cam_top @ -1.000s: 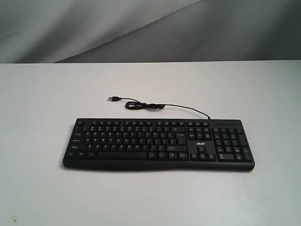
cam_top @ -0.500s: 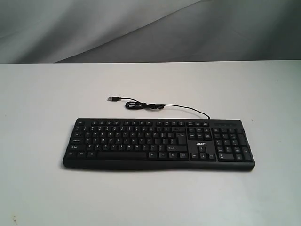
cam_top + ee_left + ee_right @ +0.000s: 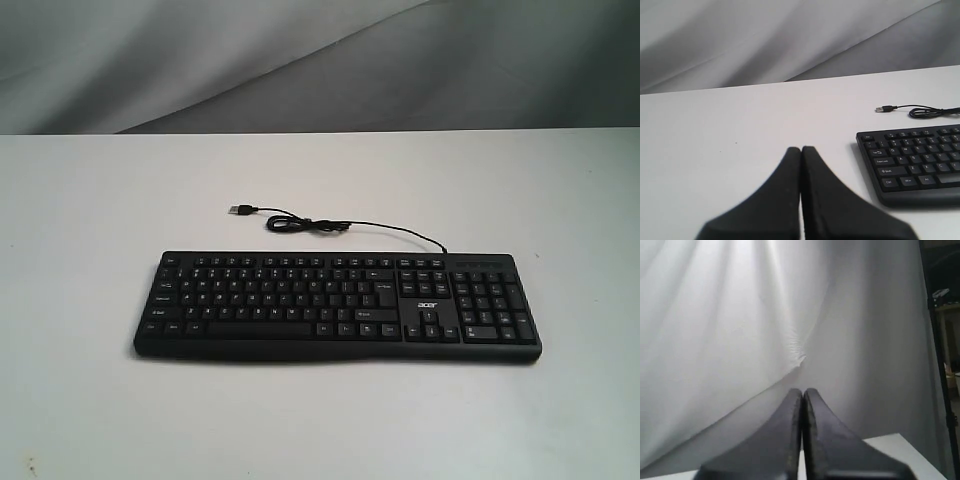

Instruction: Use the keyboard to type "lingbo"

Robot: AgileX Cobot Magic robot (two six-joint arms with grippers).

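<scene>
The wide black keyboard [image 3: 338, 306] lies flat on the white table [image 3: 90, 220], its white "acer" logo beside the number pad. Its thin black cable [image 3: 320, 224] curls behind it and ends in a loose USB plug [image 3: 240, 210]. Neither arm shows in the exterior view. In the left wrist view my left gripper [image 3: 801, 149] is shut with nothing in it, above bare table beside the keyboard's [image 3: 912, 162] Ctrl and Shift end. My right gripper [image 3: 802, 390] is shut and empty too, facing the white curtain [image 3: 740, 315], and the keyboard is out of that view.
A grey-white draped curtain [image 3: 320, 60] hangs behind the table's far edge. A corner of the table [image 3: 895, 450] shows under the right gripper. A dark stand or shelf [image 3: 945, 330] sits past the curtain's edge in the right wrist view.
</scene>
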